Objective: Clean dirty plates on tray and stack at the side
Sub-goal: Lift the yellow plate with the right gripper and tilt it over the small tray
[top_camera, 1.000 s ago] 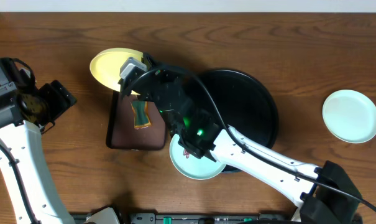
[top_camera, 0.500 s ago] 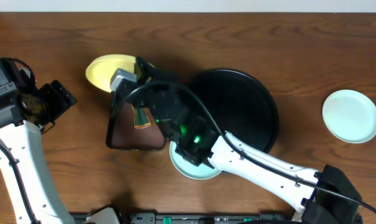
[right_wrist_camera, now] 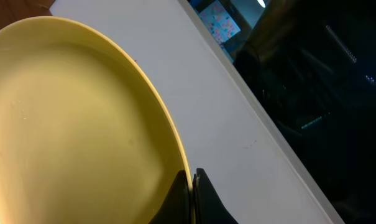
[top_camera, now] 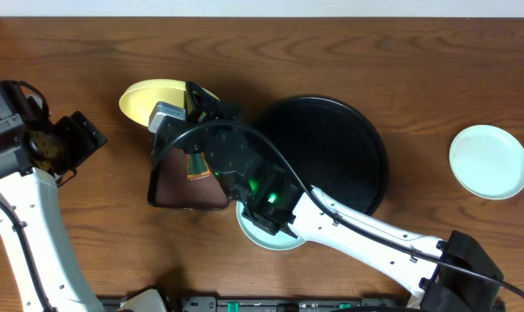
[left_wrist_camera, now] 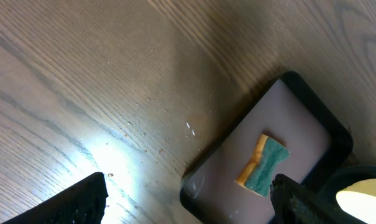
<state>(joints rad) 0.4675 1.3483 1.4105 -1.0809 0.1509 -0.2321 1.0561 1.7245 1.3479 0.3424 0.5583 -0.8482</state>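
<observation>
My right gripper is shut on the rim of the pale yellow plate, holding it tilted at the back left, beyond the brown tray; the wrist view shows the fingers pinching the yellow plate's edge. A mint-blue plate lies at the front of the round black tray, mostly under my right arm. Another mint-blue plate lies alone at the far right. My left gripper is open and empty above the table, left of the brown tray.
A small dark-brown rectangular tray holds a green-and-yellow sponge; both show in the left wrist view, the tray and the sponge. Water droplets speckle the wood.
My right gripper has carried the yellow plate a little left and to the front, tilting it more steeply. The left arm has not moved.
</observation>
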